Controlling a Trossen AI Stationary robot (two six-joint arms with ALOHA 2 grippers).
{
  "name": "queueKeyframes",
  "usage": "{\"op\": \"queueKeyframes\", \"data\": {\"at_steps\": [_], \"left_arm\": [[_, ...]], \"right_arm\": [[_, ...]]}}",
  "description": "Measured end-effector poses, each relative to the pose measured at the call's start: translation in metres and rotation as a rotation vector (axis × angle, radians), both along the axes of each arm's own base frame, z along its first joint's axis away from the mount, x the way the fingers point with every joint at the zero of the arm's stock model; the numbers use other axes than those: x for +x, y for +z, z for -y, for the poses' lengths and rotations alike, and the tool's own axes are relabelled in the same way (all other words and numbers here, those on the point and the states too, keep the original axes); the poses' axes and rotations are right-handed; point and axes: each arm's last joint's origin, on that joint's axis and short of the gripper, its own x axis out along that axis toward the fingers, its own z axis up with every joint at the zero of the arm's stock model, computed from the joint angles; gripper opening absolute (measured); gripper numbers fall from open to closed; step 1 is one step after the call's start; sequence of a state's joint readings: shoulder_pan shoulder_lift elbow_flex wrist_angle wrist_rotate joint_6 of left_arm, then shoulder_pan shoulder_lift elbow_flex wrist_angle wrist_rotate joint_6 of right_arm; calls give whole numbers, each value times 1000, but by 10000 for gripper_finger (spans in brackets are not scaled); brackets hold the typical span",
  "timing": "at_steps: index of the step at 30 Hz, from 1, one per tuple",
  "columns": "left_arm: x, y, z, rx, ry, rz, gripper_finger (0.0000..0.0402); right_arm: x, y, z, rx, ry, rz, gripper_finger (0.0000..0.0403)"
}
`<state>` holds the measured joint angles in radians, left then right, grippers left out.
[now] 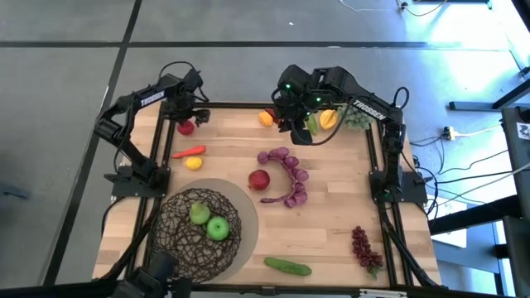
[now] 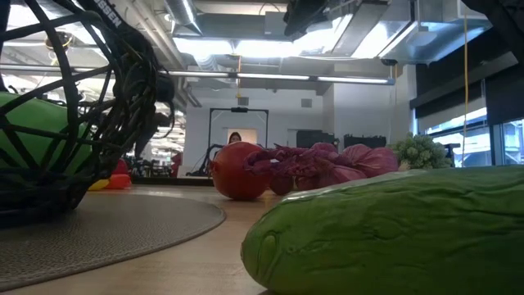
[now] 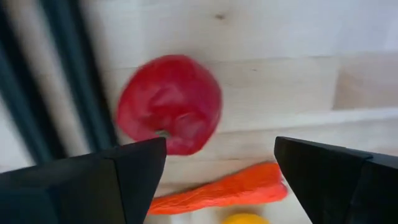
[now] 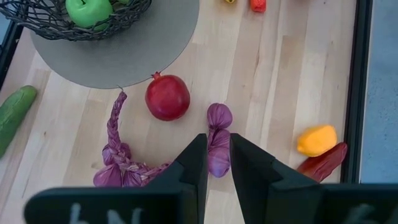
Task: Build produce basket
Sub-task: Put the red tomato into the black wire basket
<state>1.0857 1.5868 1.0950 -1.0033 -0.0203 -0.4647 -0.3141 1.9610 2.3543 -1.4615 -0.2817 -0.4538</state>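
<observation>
- Pale plank wood formed the desk [image 1: 331,215], framed by dark rails.
- Nearest, a bumpy green cucumber [image 1: 287,266] lay beside the woven grey mat [image 1: 246,207], which carried the dark wire-mesh basket [image 1: 178,236] with a green apple [image 1: 217,228] inside.
- Mid-desk, a smooth red pomegranate [image 1: 259,179] sat by braided purple bulbs [image 1: 290,175].
- Farther off, the right claw [image 1: 296,131] hovered, its fingers nearly together, empty.
- At the far left edge, the left claw [image 1: 187,116] stood spread above a glossy red fruit [image 1: 185,127].
</observation>
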Motion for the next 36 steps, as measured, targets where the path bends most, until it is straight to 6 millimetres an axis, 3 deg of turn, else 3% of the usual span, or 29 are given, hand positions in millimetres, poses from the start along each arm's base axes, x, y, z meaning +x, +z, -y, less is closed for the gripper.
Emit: {"op": "queueKeyframes", "data": {"at_steps": [6,13,21,36], "left_arm": [[1,16,9,114,-2,-83,291],[-1,16,9,103,-59,-104,291],[2,1,4,56,90,-123,291],[-3,0,5,-13,322,-55,291]], "right_arm": [[1,1,0,-5,0,15,65],[2,1,1,-7,0,20,64],[2,1,1,-6,0,20,64],[2,1,0,-7,1,20,65]]}}
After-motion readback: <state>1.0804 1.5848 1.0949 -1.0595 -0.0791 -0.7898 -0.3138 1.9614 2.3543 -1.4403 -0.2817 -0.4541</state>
